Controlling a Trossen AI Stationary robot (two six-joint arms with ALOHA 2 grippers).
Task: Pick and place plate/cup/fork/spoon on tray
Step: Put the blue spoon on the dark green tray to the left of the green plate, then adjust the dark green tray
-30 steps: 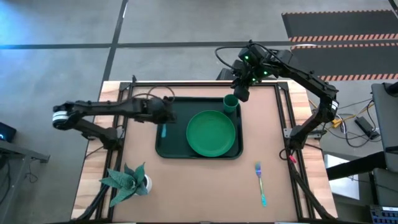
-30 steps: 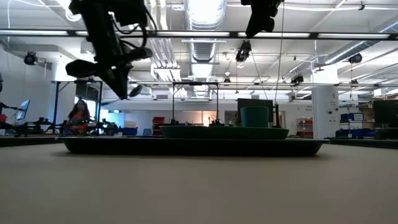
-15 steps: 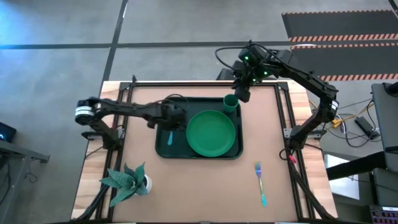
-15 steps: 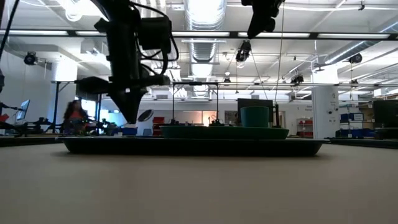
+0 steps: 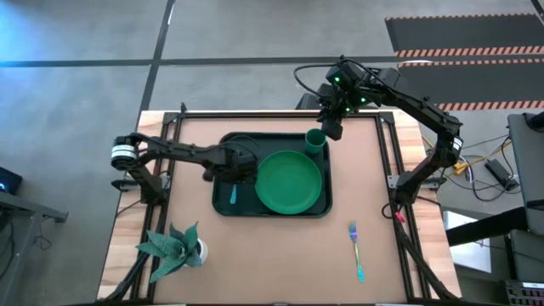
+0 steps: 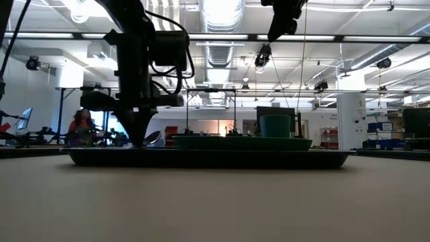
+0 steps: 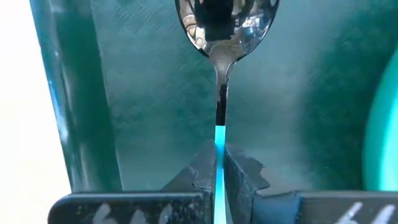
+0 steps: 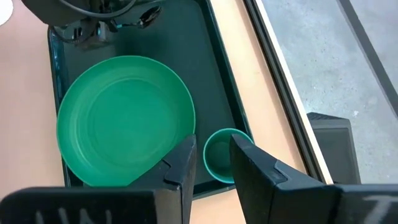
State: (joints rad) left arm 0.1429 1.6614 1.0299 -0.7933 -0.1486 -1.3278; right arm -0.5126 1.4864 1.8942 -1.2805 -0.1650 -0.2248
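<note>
Viewing the table from above, left to right: a potted plant (image 5: 174,248) stands at the near left corner of the wooden table (image 5: 280,255). The left gripper (image 5: 235,174) reaches over the left end of the tray (image 5: 223,202), its fingers (image 7: 202,177) clamped on the light blue handle of the spoon (image 7: 219,74). In the left wrist view the silver bowl of the spoon points away from the fingers over the dark tray floor; in the low view the gripper (image 6: 138,138) hangs right down at the tray's rim (image 6: 208,158), and contact between spoon and tray cannot be judged.

The plate (image 5: 289,181) lies in the right half of the tray, just beside the spoon (image 5: 232,192). The cup (image 5: 315,141) stands upright in the tray's far right corner, just beside the plate's rim.

The right gripper (image 5: 331,127) hovers above and just behind the cup, well clear of it in the low view (image 6: 281,27). Its fingers (image 8: 181,169) stand apart with nothing between them; the right wrist view looks down past them onto the plate (image 8: 124,119) and cup (image 8: 221,155).

The fork (image 5: 356,249) lies on the bare table near the right front, well apart from the tray, tines toward the far side.

No legible writing or brand marks appear on any object.
</note>
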